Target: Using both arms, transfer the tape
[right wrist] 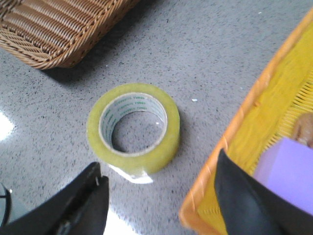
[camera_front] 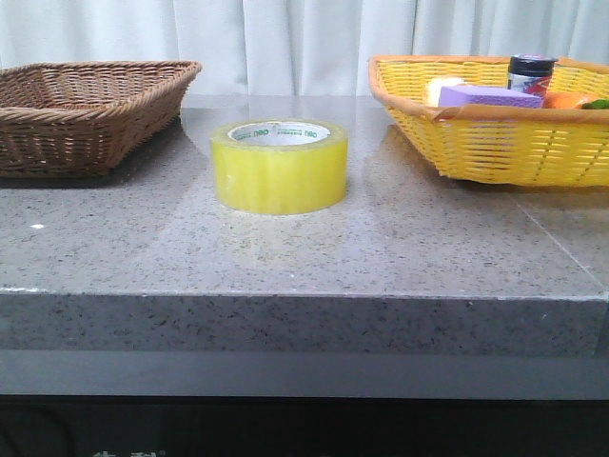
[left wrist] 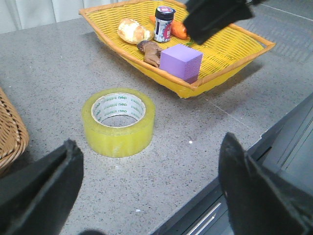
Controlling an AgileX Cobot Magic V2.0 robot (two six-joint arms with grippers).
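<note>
The tape, a thick yellow translucent roll, lies flat on the grey stone table, midway between two baskets. No gripper shows in the front view. In the left wrist view the tape lies just beyond my left gripper, which is open, empty and above the table's front edge. In the right wrist view the tape lies just ahead of my right gripper, which is open and empty above the table, one finger over the yellow basket's rim. The right arm shows as a dark shape over that basket.
A brown wicker basket stands at the back left. A yellow basket at the back right holds a purple sponge, a dark-lidded jar and food items. The table's front edge is close to the tape.
</note>
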